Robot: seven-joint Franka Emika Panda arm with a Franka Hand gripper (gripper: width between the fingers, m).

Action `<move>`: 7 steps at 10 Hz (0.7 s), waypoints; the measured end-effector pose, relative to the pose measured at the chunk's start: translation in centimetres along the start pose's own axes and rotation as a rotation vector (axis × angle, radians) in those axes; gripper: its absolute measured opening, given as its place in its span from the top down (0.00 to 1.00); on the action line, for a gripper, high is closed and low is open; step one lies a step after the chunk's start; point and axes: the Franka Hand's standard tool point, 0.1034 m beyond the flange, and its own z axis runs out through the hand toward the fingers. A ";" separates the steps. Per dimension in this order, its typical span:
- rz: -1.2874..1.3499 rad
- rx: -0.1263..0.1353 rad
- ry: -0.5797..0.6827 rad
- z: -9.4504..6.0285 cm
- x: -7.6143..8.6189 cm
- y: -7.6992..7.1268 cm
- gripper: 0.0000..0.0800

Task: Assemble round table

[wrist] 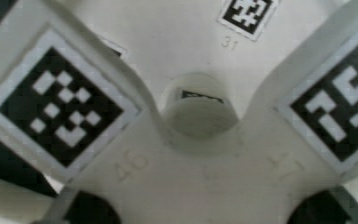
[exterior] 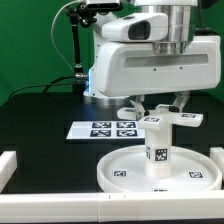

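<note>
The pincer (exterior: 160, 112) grips the cross-shaped piece (exterior: 166, 119) directly above the upright cylinder (exterior: 158, 150), which stands below it on the round disc (exterior: 120, 172), apparently to align the piece's central hole (wrist: 201, 118) for mounting.

i see even bright light, soft shadow under the round disc (exterior: 160, 172), and the wrist view is blurred.

A robotics lab: black mat (exterior: 40, 120) edged by white bars (exterior: 18, 165), tagged marker board (exterior: 105, 129), green backdrop (exterior: 30, 40).
</note>
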 end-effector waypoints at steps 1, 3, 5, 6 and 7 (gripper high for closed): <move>0.060 0.002 0.000 0.0 0.0 0.0 0.44; 0.186 0.012 0.001 0.0 0.0 -0.2 0.44; 0.421 0.038 0.006 0.0 0.0 -0.1 0.44; 0.492 0.042 0.005 0.0 0.0 -0.2 0.44; 0.621 0.053 0.002 0.0 0.0 -0.1 0.44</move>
